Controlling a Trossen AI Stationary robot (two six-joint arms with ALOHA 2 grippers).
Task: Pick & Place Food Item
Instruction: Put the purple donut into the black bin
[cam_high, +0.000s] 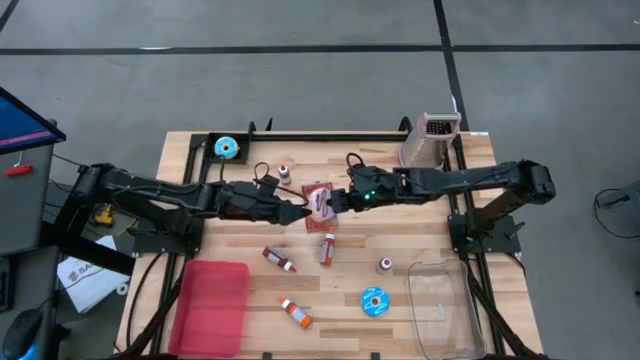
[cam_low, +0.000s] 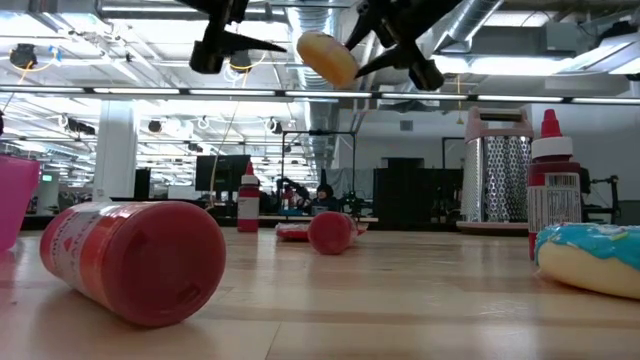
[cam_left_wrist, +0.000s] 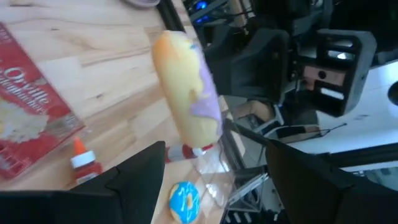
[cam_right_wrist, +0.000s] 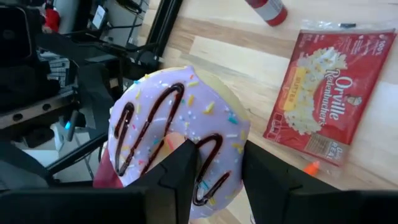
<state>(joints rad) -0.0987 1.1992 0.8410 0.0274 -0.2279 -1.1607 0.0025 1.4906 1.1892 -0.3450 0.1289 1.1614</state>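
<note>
Your two arms (cam_high: 160, 190) (cam_high: 470, 180): black jointed links, black cabling alongside, green indicator light (cam_high: 367, 196) on the right wrist.

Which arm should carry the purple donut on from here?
Left. The right gripper is shut on the purple donut, held above the table; the left gripper is open just short of it.

Both arms reach in over the table's middle, tips nearly meeting. Left gripper (cam_high: 303, 212) has its fingers spread wide, gripping nothing. Right gripper (cam_high: 333, 203) points down at a slant, fingers clamped on a donut (cam_right_wrist: 177, 134).
</note>
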